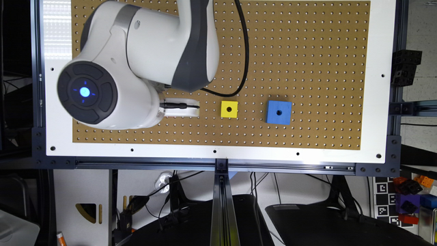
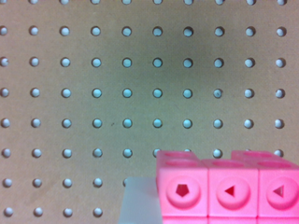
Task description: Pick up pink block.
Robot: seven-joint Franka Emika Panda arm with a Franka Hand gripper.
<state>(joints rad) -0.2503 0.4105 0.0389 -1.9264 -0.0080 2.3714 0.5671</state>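
Two cubes are sitting on the brown pegboard worktop [image 1: 307, 51] in the exterior view: a yellow cube [image 1: 229, 109] with one centre hole and, apart from it toward the exterior view's right, a larger blue cube [image 1: 279, 112], also with one hole. The white arm [image 1: 136, 61] is reaching over the board at the exterior view's left, its pincer [image 1: 180, 108] showing as a white part beside the yellow cube. In the wrist view, the pink block [image 2: 229, 189] is held in the pincer close under the camera, its round recessed faces showing, above the pegboard [image 2: 140, 93]. The pincer is clamped on the pink block.
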